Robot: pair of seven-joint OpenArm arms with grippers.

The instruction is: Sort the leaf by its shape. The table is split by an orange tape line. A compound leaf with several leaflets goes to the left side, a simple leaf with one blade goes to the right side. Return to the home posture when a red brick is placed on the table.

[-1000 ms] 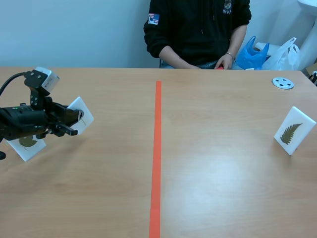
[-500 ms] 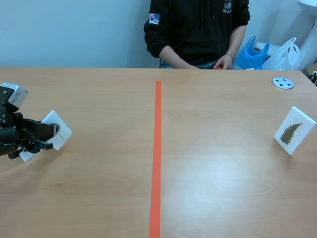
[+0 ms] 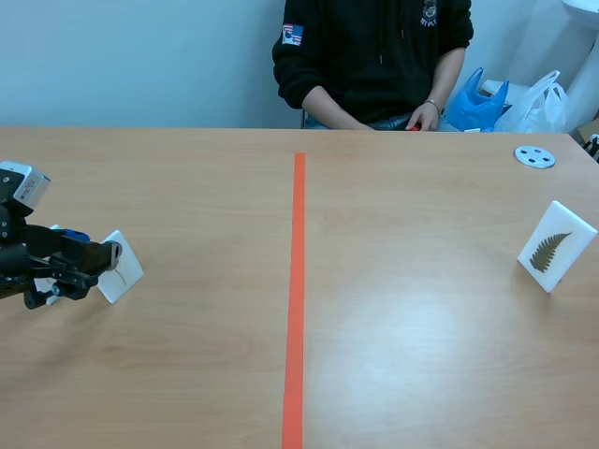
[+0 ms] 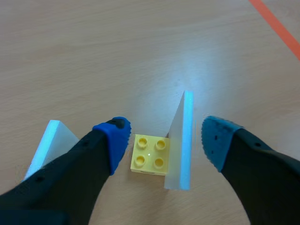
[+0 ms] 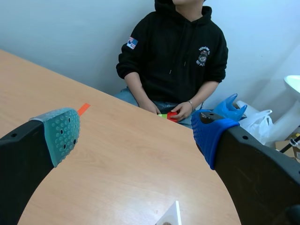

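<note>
The left pincer (image 4: 164, 139) is released, fingers spread either side of the leaf card (image 4: 184, 136), which stands on the tabletop (image 4: 93, 47) left of the orange line (image 3: 297, 281). The right pincer (image 5: 136, 136) gapes empty.

No legible words or numbers. Flag patch (image 3: 291, 36) on sleeve of black hoodie (image 3: 374, 65); round white chest emblem (image 5: 203, 55), lettering too small to read.

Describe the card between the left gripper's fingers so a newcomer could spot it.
Left of the orange tape line sits the left gripper. A white card stands between its open fingers, a yellow studded brick at its foot. The second white card nearby is outside the gripper.
</note>
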